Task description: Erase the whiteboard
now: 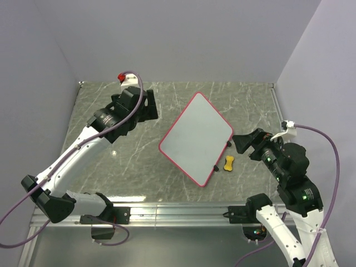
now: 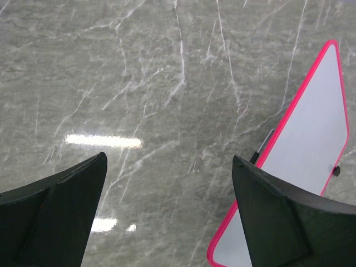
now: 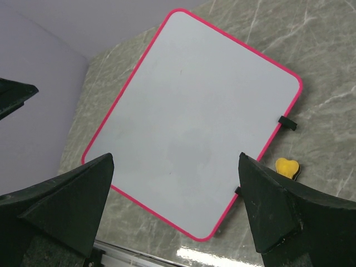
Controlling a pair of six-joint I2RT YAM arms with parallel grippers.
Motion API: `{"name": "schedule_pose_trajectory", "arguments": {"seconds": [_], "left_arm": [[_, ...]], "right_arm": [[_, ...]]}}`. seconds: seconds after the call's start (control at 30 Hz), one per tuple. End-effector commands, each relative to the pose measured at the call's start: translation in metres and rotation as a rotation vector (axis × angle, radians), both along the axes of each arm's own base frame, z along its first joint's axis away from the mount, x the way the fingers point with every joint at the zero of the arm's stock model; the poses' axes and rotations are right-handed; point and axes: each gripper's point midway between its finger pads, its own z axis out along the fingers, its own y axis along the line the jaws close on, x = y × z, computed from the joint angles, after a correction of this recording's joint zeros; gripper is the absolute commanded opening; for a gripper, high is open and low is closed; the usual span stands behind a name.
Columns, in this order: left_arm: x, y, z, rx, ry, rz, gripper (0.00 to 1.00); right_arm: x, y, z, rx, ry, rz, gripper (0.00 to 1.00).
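- Left gripper (image 1: 149, 109): it hangs over the far-left part of the bench (image 1: 111, 167). Its jaws are wide apart and hold nothing. In the left wrist view bare marble and a corner of the whiteboard show between the fingers (image 2: 67, 211).
- Whiteboard (image 1: 196, 138): it lies flat near the middle of the bench, a little toward the right edge, turned so one corner points to the far edge. No red marks show on its white face in any view. The right wrist view shows at most a faint grey haze near the centre (image 3: 194, 122).
- Eraser (image 1: 228, 163): it rests on the bench just beside the board's right-hand edge, near the black feet, and neither arm grips it.
- Right gripper (image 1: 238, 143): it hovers near the right edge of the bench, facing the board. Its jaws are apart and empty.
- Judgement: the wiping looks finished. At most a check of the haze is left.
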Motion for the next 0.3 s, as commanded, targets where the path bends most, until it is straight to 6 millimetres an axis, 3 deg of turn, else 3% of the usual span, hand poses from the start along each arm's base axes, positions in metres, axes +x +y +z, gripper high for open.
{"name": "schedule_pose_trajectory", "arguments": {"seconds": [0.0, 0.27], "left_arm": [[0.0091, 0.0001, 0.0239, -0.026, -0.069, 0.02, 0.99], [0.0177, -0.0047, 0.0187, -0.02, -0.072, 0.031, 0.99]], "right_arm": [[0.0018, -0.0012, 0.0053, -0.009, -0.027, -0.001, 1.0], [-0.0017, 0.0042, 0.0062, -0.052, -0.05, 0.058, 1.0]]}}
